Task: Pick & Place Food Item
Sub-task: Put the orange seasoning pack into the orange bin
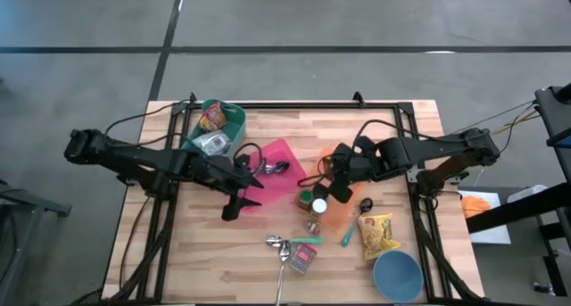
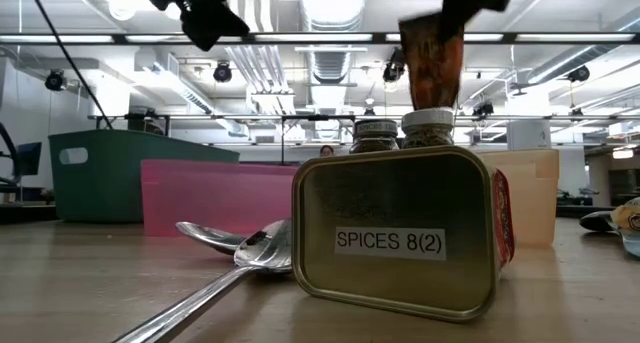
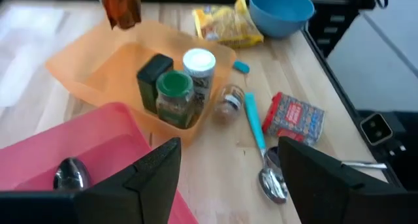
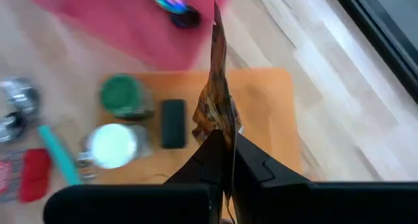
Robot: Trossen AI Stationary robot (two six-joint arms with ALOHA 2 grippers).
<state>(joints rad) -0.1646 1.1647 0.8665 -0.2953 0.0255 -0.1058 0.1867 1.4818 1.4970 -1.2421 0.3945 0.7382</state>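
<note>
While the left end effector (image 3: pixel 225 178) hangs open and empty, the right end effector (image 4: pixel 224 149) pinches a brown food packet (image 4: pixel 217 100) upright — the orange tray (image 4: pixel 264 100) directly beneath it.

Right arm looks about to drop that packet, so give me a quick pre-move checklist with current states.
1. Right gripper shut on the brown packet: ok, packet hangs from the pinch.
2. Packet above the orange bin: ok, the right wrist view shows the bin directly beyond it.
3. Free space in the bin: ok, the green-lid jar, white-lid jar and black container sit at one end.
4. Left gripper clear of the drop: ok, open over the pink tray.
5. Height of the packet above the bin floor: still high.
</note>
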